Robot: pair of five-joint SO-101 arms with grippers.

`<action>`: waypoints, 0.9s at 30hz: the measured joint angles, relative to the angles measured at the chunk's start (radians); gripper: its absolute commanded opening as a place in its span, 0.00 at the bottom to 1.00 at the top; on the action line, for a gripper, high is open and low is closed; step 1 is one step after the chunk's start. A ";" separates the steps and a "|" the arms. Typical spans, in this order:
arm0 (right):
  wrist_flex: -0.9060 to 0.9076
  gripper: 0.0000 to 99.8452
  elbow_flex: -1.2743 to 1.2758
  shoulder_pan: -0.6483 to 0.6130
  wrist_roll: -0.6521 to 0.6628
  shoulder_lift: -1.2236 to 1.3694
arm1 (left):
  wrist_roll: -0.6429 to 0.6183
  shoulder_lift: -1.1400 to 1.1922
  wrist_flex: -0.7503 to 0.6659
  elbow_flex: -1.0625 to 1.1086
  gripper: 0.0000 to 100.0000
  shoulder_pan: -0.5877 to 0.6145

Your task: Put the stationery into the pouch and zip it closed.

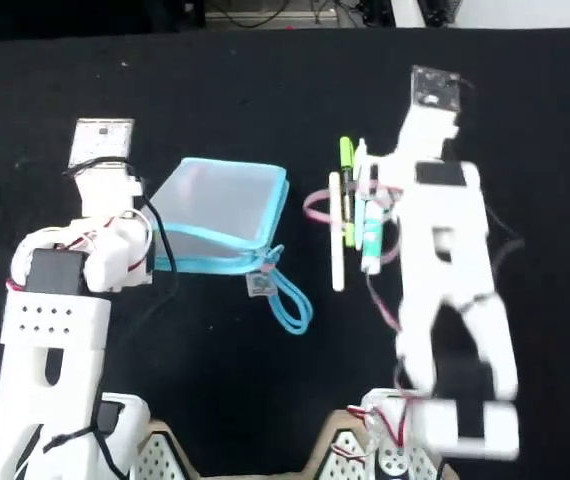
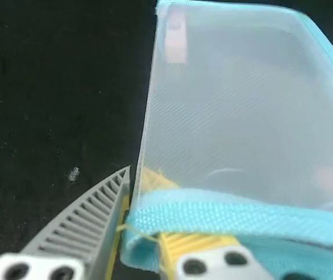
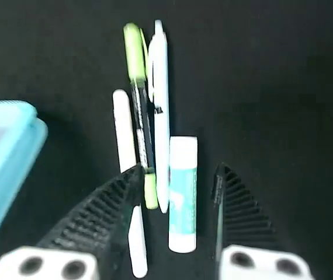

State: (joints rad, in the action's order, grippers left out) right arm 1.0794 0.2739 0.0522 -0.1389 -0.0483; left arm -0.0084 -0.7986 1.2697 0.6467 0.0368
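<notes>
1. Grips the pouch in the left end effector: pinches the corner beside the zip edge between a grey finger and a yellow finger, closed on the fabric.
2. Has that pouch tilted, its gripped corner lifted off the black bench, in front of the left arm; shows light blue trim, a translucent wall and the zip edge turned toward the arms' bases.
3. Trails a blue wrist loop and a small zip pull from the pouch corner nearest the stationery, both resting on the bench.
4. Cannot tell whether the zip is open or closed.
5. Spreads the right end effector partly open, gripping nothing, with one black finger on either side of the stationery's near ends.
6. Has the stationery in a tight parallel row on the bench, just beside the pouch toward the right arm and apart from it: a green highlighter, a white pen, a second white pen and a glue stick with a teal label.
7. Puts the glue stick between the two black fingers, along with the near ends of the highlighter and the white pen.
8. Runs the second white pen, on the pouch side of the row, beneath the black finger nearest the pouch; cannot tell whether they touch.
9. Leaves all four pieces outside the pouch.
</notes>
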 measured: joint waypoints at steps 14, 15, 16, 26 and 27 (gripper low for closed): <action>0.351 0.18 -0.608 0.002 0.000 0.605 | 0.000 -0.008 -0.018 0.018 0.03 0.005; 0.379 0.18 -0.640 0.002 0.000 0.632 | 0.000 -0.008 -0.018 0.018 0.03 0.005; 0.402 0.18 -0.674 0.003 0.000 0.660 | 0.000 -0.008 -0.018 0.018 0.03 0.005; 0.598 0.18 -1.014 0.006 0.002 0.918 | 0.000 -0.008 -0.018 0.018 0.03 0.005; 0.611 0.17 -1.043 0.006 0.009 0.942 | 0.000 -0.008 -0.018 0.018 0.03 0.005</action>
State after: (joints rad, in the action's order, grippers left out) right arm 1.6901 -0.7695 0.0583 -0.1297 0.8938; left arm -0.0084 -0.8063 1.2513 0.6651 0.0414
